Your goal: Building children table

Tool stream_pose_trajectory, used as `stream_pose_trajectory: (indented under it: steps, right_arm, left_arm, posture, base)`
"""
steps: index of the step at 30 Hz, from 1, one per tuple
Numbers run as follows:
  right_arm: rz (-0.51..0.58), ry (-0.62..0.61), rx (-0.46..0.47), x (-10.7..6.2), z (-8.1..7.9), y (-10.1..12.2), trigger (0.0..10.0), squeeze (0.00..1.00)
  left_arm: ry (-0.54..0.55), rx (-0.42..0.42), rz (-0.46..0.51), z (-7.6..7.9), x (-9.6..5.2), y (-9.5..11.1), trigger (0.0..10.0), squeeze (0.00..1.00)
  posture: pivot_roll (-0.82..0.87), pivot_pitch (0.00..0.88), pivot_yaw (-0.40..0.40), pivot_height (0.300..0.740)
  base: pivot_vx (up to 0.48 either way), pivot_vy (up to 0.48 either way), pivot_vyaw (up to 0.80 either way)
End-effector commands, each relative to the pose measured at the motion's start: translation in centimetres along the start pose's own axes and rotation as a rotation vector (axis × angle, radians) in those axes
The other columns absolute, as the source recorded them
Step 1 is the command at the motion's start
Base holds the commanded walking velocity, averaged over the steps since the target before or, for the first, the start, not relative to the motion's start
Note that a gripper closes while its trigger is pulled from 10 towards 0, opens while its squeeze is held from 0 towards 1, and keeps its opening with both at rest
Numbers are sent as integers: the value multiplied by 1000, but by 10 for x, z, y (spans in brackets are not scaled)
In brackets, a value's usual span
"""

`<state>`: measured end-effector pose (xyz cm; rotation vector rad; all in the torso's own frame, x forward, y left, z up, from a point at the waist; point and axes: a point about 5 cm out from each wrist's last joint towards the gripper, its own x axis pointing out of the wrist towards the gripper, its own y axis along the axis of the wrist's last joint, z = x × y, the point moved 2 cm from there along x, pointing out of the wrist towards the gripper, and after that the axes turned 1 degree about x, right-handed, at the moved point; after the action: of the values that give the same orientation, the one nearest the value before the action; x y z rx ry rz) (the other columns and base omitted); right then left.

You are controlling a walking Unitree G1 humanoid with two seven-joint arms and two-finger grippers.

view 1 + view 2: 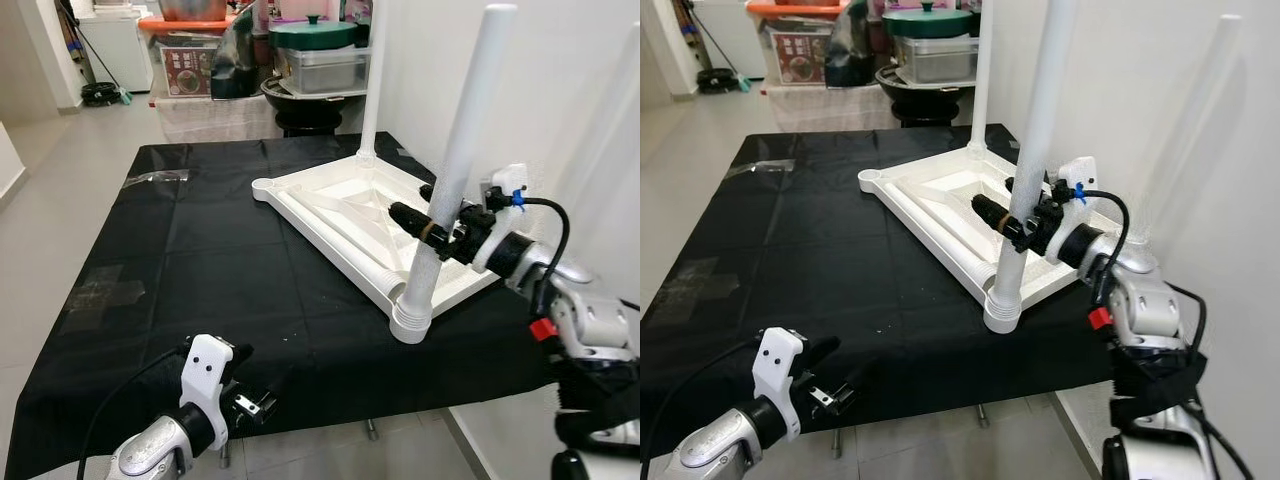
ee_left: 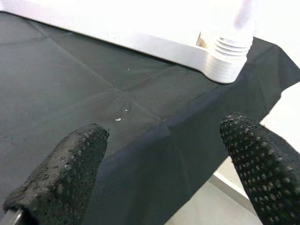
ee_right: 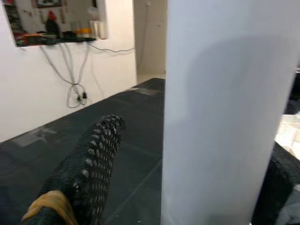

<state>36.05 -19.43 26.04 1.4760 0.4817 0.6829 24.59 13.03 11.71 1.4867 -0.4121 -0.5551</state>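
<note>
Table leg [image 1: 455, 170] stands in the upturned tabletop's [image 1: 330, 215] corner socket, right gripper [image 1: 432, 228] open around it for twisting tight, left gripper [image 1: 245, 385] spread open, idle.

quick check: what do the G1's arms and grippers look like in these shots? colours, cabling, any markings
Both arms are silver metal with black joints and a white bracket at each wrist. The left gripper has black fingers with dimpled rubber texture. The right gripper has a yellowish band on one finger, a blue clip, a looping black cable and a red tab below the forearm.
</note>
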Motion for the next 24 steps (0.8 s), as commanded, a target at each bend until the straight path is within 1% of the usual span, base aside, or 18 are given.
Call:
stream_pose_trajectory:
  steps: [1,3,4,5,8,10,13,14,15,16,17,18,19,20,21,22,23,24]
  right_arm:
    - [-16,31,-1,7,-1,-3,0,0]
    - [-100,-123,-72,11,15,-15,0,0]
    - [-100,-123,-72,11,15,-15,0,0]
    - [-118,-183,-70,12,21,-18,0,0]
    - [-124,-195,-60,11,23,-19,0,0]
    - [-130,-336,-42,12,31,-21,0,0]
    - [-130,-336,-42,12,31,-21,0,0]
    - [-143,-554,-53,7,43,-21,0,0]
    - [-143,-554,-53,7,43,-21,0,0]
    - [-135,-769,-40,-2,47,-23,0,0]
    - [-135,-769,-40,-2,47,-23,0,0]
    - [-140,-912,-16,-9,42,-29,0,0]
    - [-140,-912,-16,-9,42,-29,0,0]
    - [-141,-999,3,-12,31,-35,0,0]
    - [-141,-999,3,-12,31,-35,0,0]
    - [-143,-1021,19,-9,19,-41,0,0]
    - [-143,-1021,19,-9,19,-41,0,0]
    - [-146,-1019,27,-4,9,-45,0,0]
  left_arm:
    - [-3,3,-12,-1,-2,-3,10000,0]
    - [-2,5,-9,-1,-1,-2,10000,0]
    - [-2,5,-9,-1,-1,-2,10000,0]
    - [-1,4,-6,0,-1,-1,10000,0]
    - [1,3,-4,0,-1,-1,10000,0]
    - [4,-1,-4,-1,-3,-3,10000,0]
    - [4,-1,-4,-1,-3,-3,10000,0]
    - [5,-2,-5,-2,-4,-3,10000,0]
    - [5,-2,-5,-2,-4,-3,10000,0]
    - [6,-4,-5,-3,-3,-3,10000,0]
    - [6,-4,-5,-3,-3,-3,10000,0]
    - [6,-6,-4,-4,-2,-3,10000,0]
    - [6,-6,-4,-4,-2,-3,10000,0]
    - [4,-8,-3,-3,-1,-3,10000,0]
    - [4,-8,-3,-3,-1,-3,10000,0]
    - [1,-8,-1,-3,0,-2,10000,0]
    - [1,-8,-1,-3,0,-2,10000,0]
    - [-2,-8,-1,-2,1,-2,10000,0]
  posture:
    - [85,0,-55,740]
    - [84,0,-60,740]
    - [84,0,-60,740]
    - [79,0,-62,740]
    - [77,0,-63,740]
    - [32,0,-55,740]
    - [32,0,-55,740]
    - [10,0,-49,740]
    - [10,0,-49,740]
    - [-2,0,-40,740]
    - [-2,0,-40,740]
    - [-6,0,-36,740]
    - [-6,0,-36,740]
    - [-6,0,-35,740]
    - [-6,0,-35,740]
    - [0,0,-34,740]
    - [0,0,-34,740]
    - [0,0,-34,740]
  base:
    - [0,0,0]
    - [0,0,0]
    - [0,0,0]
    - [0,0,0]
    - [0,0,0]
    - [0,0,0]
    - [0,0,0]
    - [0,0,0]
    - [0,0,0]
    - [0,0,0]
    - [0,0,0]
    - [0,0,0]
    - [0,0,0]
    - [0,0,0]
    - [0,0,0]
    - [0,0,0]
    - [0,0,0]
    - [0,0,0]
